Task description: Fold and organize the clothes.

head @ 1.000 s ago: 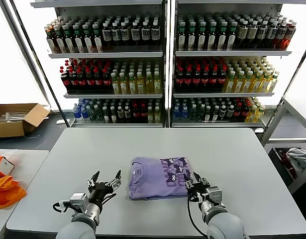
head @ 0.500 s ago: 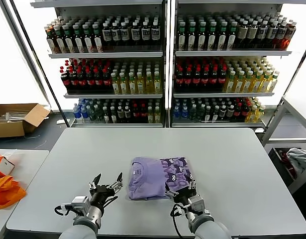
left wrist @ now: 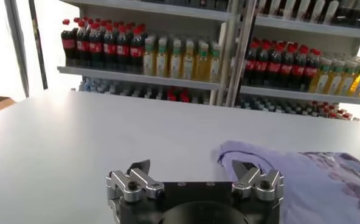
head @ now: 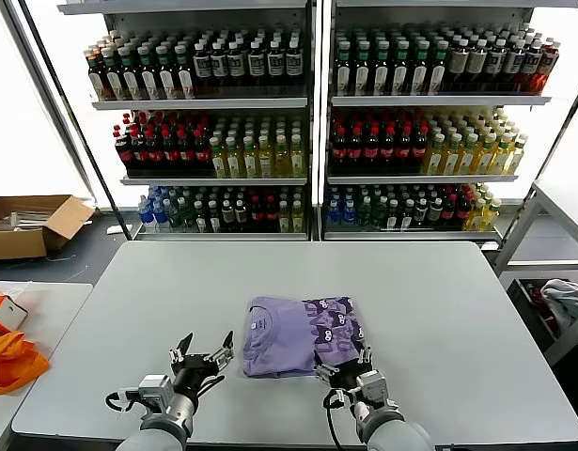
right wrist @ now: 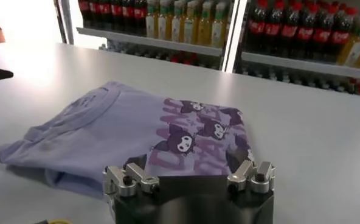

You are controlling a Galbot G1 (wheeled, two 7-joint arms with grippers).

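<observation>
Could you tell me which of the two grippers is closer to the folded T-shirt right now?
The right gripper, open at the lavender T-shirt's near edge by the print; the left gripper sits open over bare table.

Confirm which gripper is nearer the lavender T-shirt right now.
Right. The right gripper is open at the front edge of the folded lavender T-shirt, by its printed side. The left gripper is open too, above bare table beside the shirt.

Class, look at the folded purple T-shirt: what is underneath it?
The T-shirt lies on the grey table. Its own folded layers show at one edge; anything between or beneath them is hidden. The left gripper and right gripper stand open near it.
</observation>
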